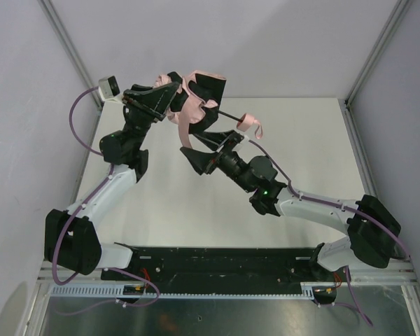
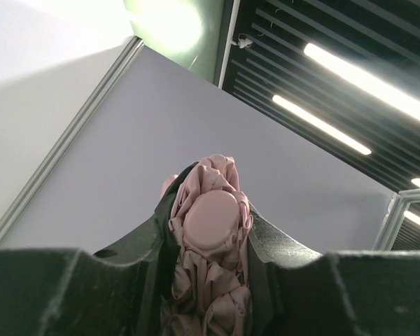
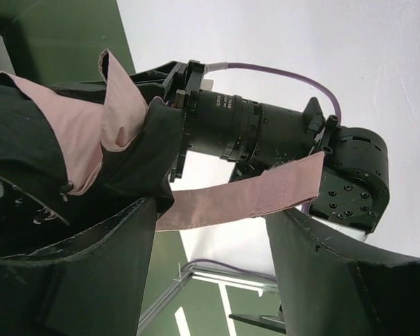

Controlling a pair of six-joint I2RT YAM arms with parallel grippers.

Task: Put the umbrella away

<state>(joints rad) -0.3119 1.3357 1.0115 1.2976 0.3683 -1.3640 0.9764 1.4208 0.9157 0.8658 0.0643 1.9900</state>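
my left pincer (image 1: 157, 98) is lifted high over the far left of the counter (image 1: 315, 154) and is clamped on the umbrella (image 1: 196, 105), which hangs in the air between my two arms and touches no surface. through my left wrist camera i see the pale pink cloth (image 2: 206, 294) bunched tight between my two dark fingers (image 2: 136, 259), with a round pink cap (image 2: 211, 217) poking out just past their tips, so that pincer (image 2: 211, 224) is narrow and full of fabric. from above, the canopy is a loose tangle of pink and black folds; the thin black shaft (image 1: 227, 114) sticks out of it to the right and ends in the pink handle (image 1: 246, 122), where a pink strap (image 1: 257, 130) curls. my right pincer (image 1: 208, 145) reaches up from below, just under the folds near the middle. in my right wrist view its jaws stand apart (image 3: 213, 231): a flat pink band (image 3: 245, 199) crosses the gap between them without being pinched, and black and pink cloth (image 3: 77, 133) lies over the finger on the left (image 3: 91, 266). beyond the band i can see the lens (image 3: 231, 129) on my other wrist and its purple cable (image 3: 294, 77).
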